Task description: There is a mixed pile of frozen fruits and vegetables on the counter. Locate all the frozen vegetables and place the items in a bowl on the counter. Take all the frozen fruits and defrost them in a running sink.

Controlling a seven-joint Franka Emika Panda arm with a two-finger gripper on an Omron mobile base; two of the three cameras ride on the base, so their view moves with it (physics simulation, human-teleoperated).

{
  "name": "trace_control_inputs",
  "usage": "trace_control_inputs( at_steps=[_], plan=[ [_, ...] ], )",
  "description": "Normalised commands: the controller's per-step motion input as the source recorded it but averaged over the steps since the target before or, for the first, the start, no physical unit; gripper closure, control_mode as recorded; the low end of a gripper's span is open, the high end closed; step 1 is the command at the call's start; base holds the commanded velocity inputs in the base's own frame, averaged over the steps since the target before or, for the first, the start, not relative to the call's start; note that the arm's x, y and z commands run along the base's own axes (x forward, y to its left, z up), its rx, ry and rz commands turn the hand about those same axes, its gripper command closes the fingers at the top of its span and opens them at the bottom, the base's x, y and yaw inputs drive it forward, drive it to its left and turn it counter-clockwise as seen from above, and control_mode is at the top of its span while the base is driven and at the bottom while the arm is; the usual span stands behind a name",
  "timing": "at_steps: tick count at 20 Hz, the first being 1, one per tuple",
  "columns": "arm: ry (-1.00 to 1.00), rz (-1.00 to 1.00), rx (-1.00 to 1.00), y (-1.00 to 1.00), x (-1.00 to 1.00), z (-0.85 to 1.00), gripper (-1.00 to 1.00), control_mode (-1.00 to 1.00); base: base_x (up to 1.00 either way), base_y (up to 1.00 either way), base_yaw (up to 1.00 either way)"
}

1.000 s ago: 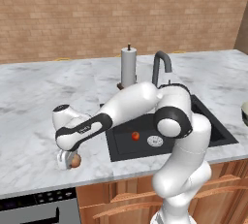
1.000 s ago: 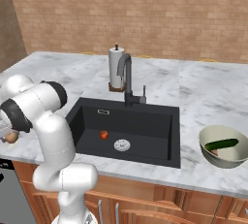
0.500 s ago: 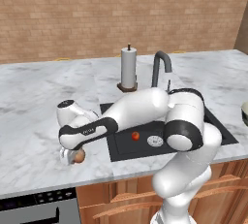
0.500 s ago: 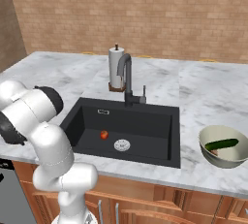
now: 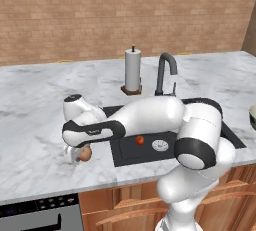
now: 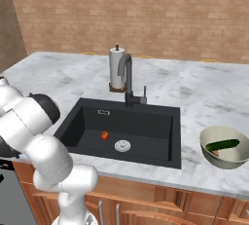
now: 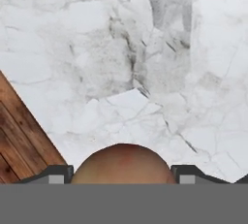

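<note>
2 fingertips (image 7: 55, 174) flank the peach (image 7: 122, 164), the gripper (image 5: 80, 156) clamped on it at the counter's (image 5: 35, 120) near edge.

The light is bright and even, like daylight, with no glare. No clear shadows lie under the arm (image 5: 150, 120) on the worktop (image 5: 35, 100). The sink (image 6: 146, 121) looks dark inside. Both base views are sharp. The hand view is a bit blurry up close.
</note>
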Motion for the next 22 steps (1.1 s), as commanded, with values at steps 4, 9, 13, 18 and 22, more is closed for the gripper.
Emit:
trace_control_inputs(
  at_steps=[4, 9, 13, 18, 22],
  plan=[
    [-0.03, 0.0, 0.05, -0.56, 0.02, 0.02, 1.0, -1.0, 0.0, 0.0, 0.0],
    [0.01, 0.0, 0.06, -0.52, 0.04, 0.02, 1.0, -1.0, 0.0, 0.0, 0.0],
    [0.04, 0.0, 0.06, -0.48, 0.15, 0.0, 1.0, -1.0, 0.0, 0.0, 0.0],
    [0.0, -0.06, 0.01, -0.4, 0.22, -0.01, 1.0, -1.0, 0.0, 0.0, 0.0],
    [0.05, -0.04, 0.0, -0.43, 0.21, 0.01, 1.0, -1.0, 0.0, 0.0, 0.0]
  ],
)
